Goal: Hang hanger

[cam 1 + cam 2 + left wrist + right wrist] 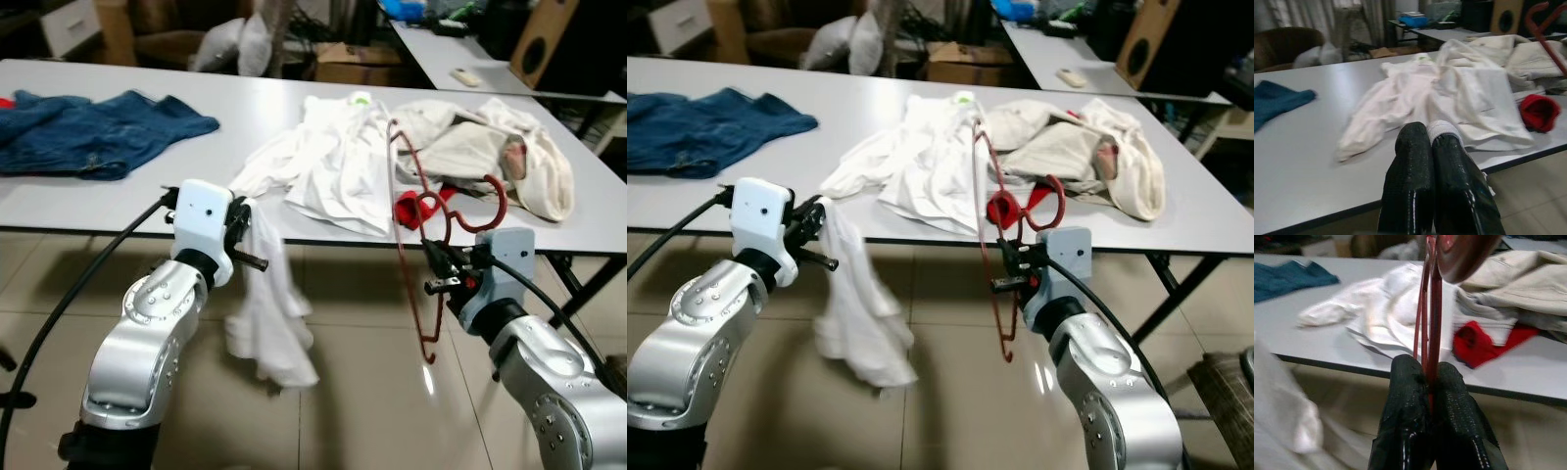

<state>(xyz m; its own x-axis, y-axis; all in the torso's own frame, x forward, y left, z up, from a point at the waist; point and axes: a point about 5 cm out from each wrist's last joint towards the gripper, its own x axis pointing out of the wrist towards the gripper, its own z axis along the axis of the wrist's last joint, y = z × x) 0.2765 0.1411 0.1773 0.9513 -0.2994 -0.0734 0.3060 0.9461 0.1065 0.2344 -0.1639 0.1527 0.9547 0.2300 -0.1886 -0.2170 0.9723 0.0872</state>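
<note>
Left eye view is showing the right gripper [438,266] clamping a red hanger [416,240] in front of the table [147,196], below its near edge. The hanger is hanging on edge, its hook [470,211] curling up beside the gripper and its lower end dangling toward the floor [362,392]. Right wrist view is confirming the hold: both black fingers [1449,396] are pressing together on the thin red bars, which are rising straight out from between the fingertips. Judging from this, the hanger is being kept clear of the table so a garment can be fed onto it.

The left gripper [253,235] is pinching a white cloth [269,313], which is drooping freely below it toward the floor. Left wrist view is showing a strip of white fabric caught between the closed fingers [1410,166]. The cloth and the hanger are sitting apart, with open floor between them, roughly level with each other.

On the table, a white shirt [323,166] is lying spread out, a beige garment [490,147] is heaped to its right, a small red item [416,208] is resting near the edge, and blue jeans [88,132] are lying at the far left.

Assessment: the hanging step is not yet done; the two arms appear to be positioning the cloth and the hanger for joining.
</note>
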